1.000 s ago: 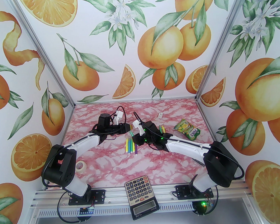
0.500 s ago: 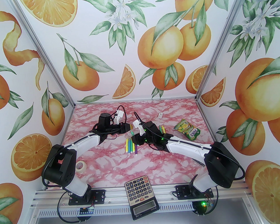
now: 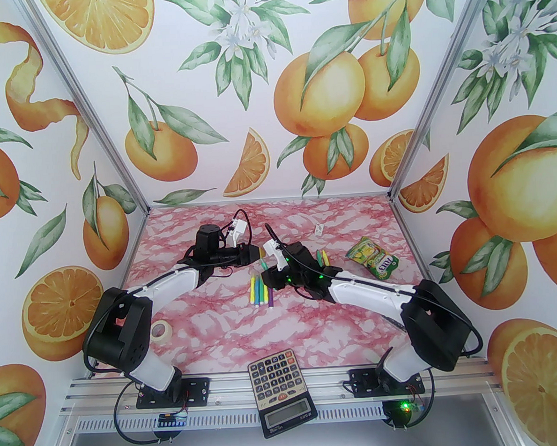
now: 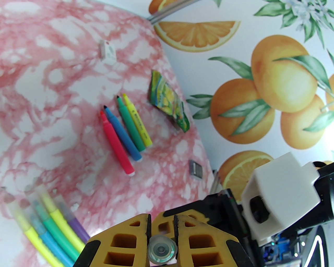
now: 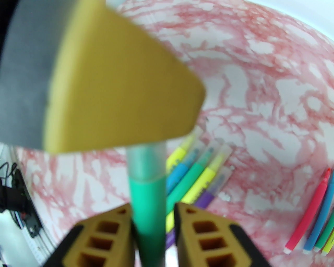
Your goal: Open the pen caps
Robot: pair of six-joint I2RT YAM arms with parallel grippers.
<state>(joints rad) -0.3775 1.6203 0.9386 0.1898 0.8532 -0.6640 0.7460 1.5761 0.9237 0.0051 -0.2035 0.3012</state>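
- The green pen (image 5: 148, 208) hangs in the air between the two arms, above the counter (image 3: 229, 333) and just beyond a row of capped pens (image 3: 261, 293).
- The left fingers (image 4: 125, 234) are pressed narrow on its cap (image 5: 146, 161), a clear, faintly green sleeve that the left wrist view shows end-on between them.
- The right fingers (image 5: 104, 234) stand narrow about the green barrel, just below the cap's rim. One touches the barrel and the other shows a sliver of gap, so it cannot be told whether they clamp it.
- Four uncapped pens (image 4: 125, 133), pink, blue, green and yellow, lie together farther right, near a pouch (image 4: 168, 104).
- With five capped pens on the counter plus this one, the job looks a bit under half done.
- The pen is likely very light and stiff, a thin smooth plastic tube that slides easily between hard fingers.
- The cap probably sits by friction alone and should come off with a short straight pull along the pen's length.
- The cap is best taken across its middle. At the rim a squeeze could pinch it tighter onto the barrel, and at the far end it may pop out of the grip.
- The barrel is best held close under the cap, so that the pull stays in line and the thin tube does not lever sideways.
- The main risk is the barrel slipping through the right fingers if they are loose. The pen would then follow the cap instead of parting from it.
- A skewed pull could also jam the cap or flick the pen onto the row below.
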